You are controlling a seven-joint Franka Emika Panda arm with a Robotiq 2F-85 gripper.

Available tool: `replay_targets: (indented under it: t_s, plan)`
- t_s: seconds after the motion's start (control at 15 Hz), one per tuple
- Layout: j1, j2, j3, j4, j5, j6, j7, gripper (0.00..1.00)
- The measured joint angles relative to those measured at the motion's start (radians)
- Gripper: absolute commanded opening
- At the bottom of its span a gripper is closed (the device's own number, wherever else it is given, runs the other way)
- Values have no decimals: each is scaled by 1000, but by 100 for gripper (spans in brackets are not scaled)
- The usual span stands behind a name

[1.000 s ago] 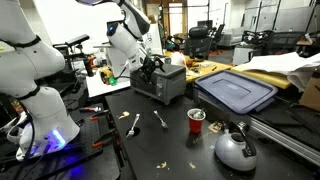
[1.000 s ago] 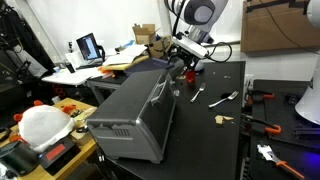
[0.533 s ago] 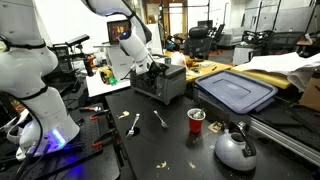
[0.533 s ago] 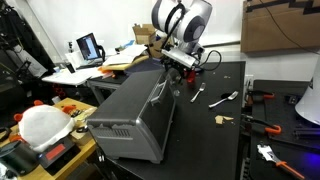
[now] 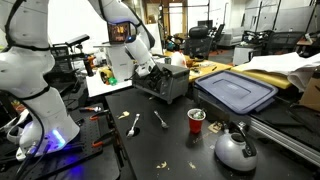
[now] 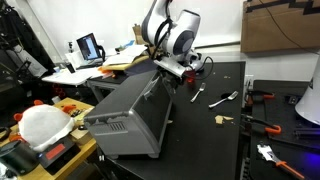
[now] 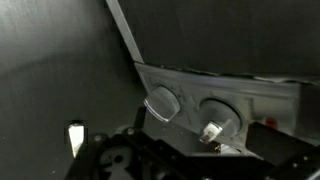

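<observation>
Standing on the black table: one grey appliance, standing flat, with the gripper at its far end. The jaws are spread fully and nothing is clasped. A red cup and a kettle are logged at four o'clock.

Cluttered lab: black table, office chairs behind, laptop on desk.

White arm, dark joint bands
</observation>
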Motion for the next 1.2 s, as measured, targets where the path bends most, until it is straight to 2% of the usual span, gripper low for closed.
replay_targets:
  t_s: [1.2]
  plan:
    - [1, 21, -5, 18, -12, -7, 0, 100]
